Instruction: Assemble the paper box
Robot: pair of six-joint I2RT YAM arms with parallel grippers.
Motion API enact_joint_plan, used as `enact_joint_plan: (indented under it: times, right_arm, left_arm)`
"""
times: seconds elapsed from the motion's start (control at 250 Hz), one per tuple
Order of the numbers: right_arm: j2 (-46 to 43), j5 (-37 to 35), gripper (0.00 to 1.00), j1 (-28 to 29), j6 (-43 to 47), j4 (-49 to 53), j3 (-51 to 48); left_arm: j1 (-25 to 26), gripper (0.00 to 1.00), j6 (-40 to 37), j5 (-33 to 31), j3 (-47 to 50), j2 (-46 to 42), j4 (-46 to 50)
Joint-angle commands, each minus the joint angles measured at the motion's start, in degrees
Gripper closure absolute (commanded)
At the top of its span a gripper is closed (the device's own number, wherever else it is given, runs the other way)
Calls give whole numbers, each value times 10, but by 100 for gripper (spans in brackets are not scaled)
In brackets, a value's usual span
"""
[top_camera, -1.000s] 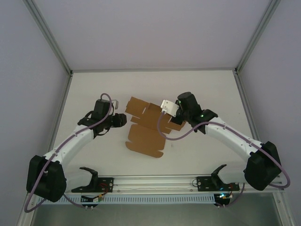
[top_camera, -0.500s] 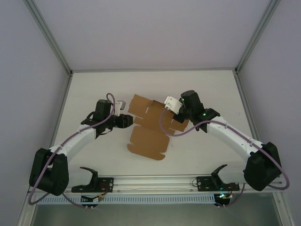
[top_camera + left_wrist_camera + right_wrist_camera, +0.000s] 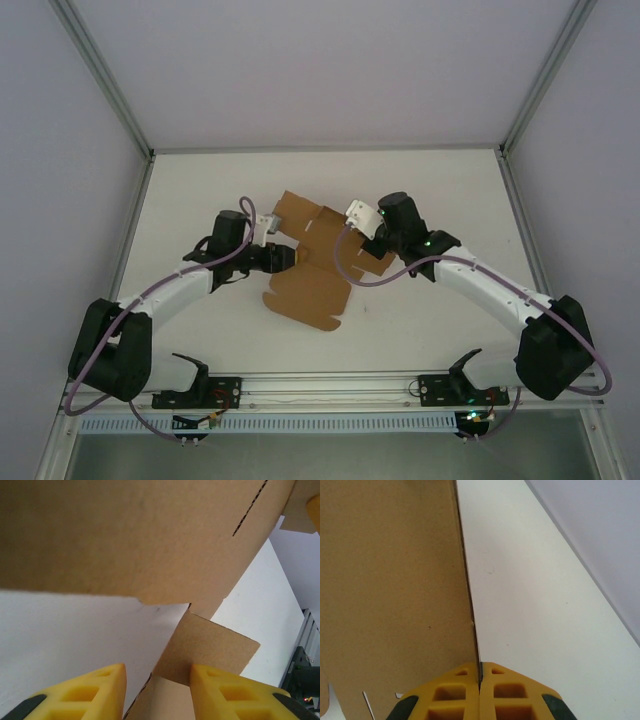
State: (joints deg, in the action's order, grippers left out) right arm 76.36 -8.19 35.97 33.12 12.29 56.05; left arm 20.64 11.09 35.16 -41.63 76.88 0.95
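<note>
The paper box [image 3: 310, 290] is a plain brown die-cut sheet lying partly folded at the table's middle. In the left wrist view a large panel of the paper box [image 3: 125, 535] hangs overhead and a small flap [image 3: 210, 645] stands between the yellow fingers [image 3: 95, 692]. My left gripper [image 3: 283, 258] is at the sheet's left edge, its jaws apart around that flap [image 3: 157, 679]. My right gripper [image 3: 480, 674] is shut on the thin edge of an upright panel [image 3: 390, 580] at the sheet's back right, below its wrist [image 3: 395, 215].
The white table [image 3: 450, 200] is walled by pale panels and aluminium posts. A rail with two black brackets [image 3: 190, 370] [image 3: 465, 368] runs along the near edge. Bare table lies behind the sheet and to both sides.
My left gripper has moved right, up to the sheet's left edge, and its jaws have narrowed slightly. The sheet's near panel has shifted a little. The right gripper keeps its hold.
</note>
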Motion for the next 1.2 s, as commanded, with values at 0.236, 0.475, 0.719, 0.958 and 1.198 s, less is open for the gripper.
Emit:
enact_joint_plan:
  times: [0.236,0.475,0.719,0.958,1.198]
  right_arm:
    - [-24,100,100,16,-28,-35,-12]
    - [-26,129,100,15,-12,-5,-8]
    - [-28,122,100,14,-6,6,-2]
    - [-29,66,100,9,19,1,-3]
    - [-10,13,100,6,73,7,17]
  left_arm:
    - [14,65,-5,50,-35,55,-77]
    - [14,63,-37,25,-60,88,-58]
    - [14,59,-57,-55,-67,94,-10]
    - [14,45,-69,-106,-35,21,36]
    - [13,26,-43,-120,12,-64,49]
